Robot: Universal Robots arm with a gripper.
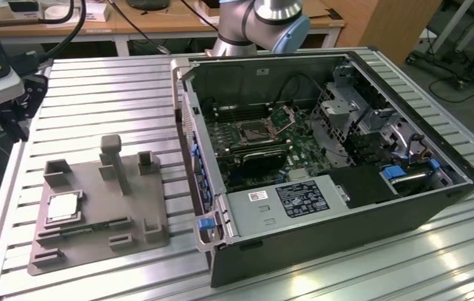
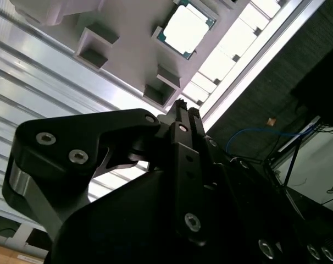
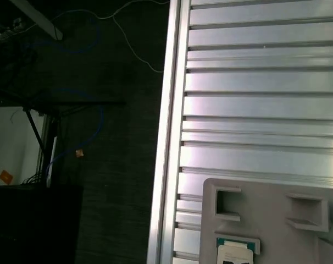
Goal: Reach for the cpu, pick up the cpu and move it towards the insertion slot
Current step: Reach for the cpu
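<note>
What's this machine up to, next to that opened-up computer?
A robot arm is reaching for the cpu, which lies in a grey fixture plate on the slatted table. Its gripper hovers near the table's edge, shut, holding nothing and apart from the chip. In the open computer case, the insertion slot has its metal frame raised and looks empty.

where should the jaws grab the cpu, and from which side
Probably by two opposite edges, straight down from above. The cpu lies flat, top up, seated in the fixture plate, so only its thin rim can be pinched, and the plate's raised walls block a sideways approach.
</note>
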